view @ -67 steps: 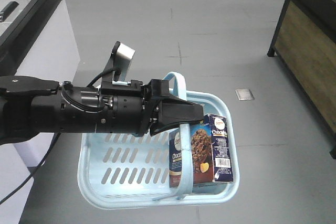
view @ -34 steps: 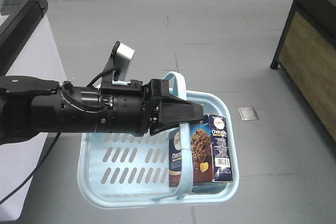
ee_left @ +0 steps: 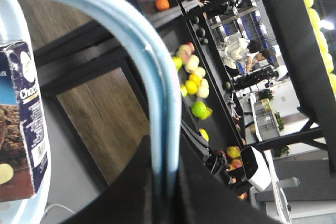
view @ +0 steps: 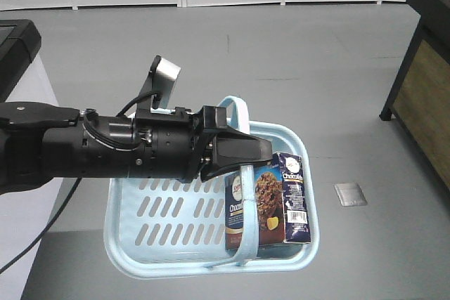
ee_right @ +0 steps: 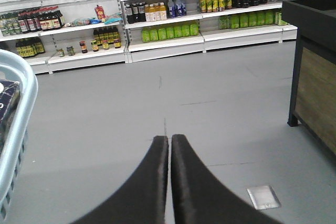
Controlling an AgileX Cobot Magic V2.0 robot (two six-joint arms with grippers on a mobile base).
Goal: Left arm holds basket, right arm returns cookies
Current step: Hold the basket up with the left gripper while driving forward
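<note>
Clamps left gripper (view: 261, 151) jaws on basket (view: 140, 266) handle (view: 246, 230), cookies (view: 271, 201) upright inside behind it; presses right gripper (ee_right: 169, 145) jaws together, empty, facing shelves (ee_right: 173, 45) of bottles (ee_right: 168, 31), perhaps juices.

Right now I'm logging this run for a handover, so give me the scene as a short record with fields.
basket: light blue, carried by its hoop handle
cookies: box upright inside the basket, at its image-right end in the front view
left end effector: shut on the handle
right end effector: shut, empty, apart from the basket
surroundings: grey floor, stocked shelves ahead
</note>
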